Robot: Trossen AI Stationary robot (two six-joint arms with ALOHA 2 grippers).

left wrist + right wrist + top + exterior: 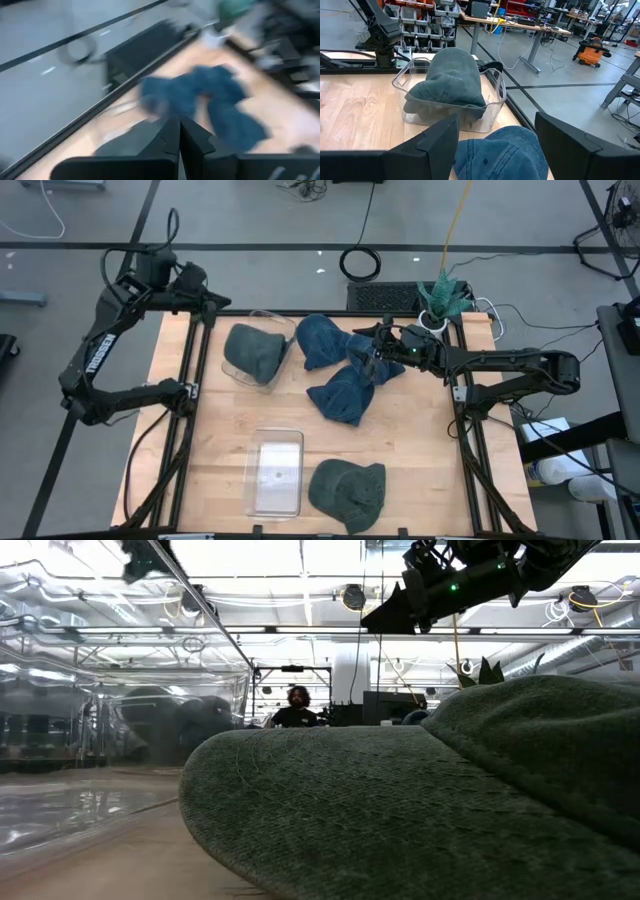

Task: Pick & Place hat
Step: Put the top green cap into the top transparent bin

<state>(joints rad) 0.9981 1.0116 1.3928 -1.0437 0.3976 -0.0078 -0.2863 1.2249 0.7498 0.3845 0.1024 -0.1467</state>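
Blue hats (345,370) lie heaped directly under your right gripper (375,352), fingers spread, nothing held. Reach step underway, I judge; next lower, pinch one hat. Left gripper (213,308) clenched empty, on the move.

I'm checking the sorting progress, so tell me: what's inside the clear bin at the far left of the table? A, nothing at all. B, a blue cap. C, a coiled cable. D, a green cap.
D: the right wrist view shows a green cap sitting inside the clear bin, and the overhead view shows the same, while the blue caps lie on the wood beside it.
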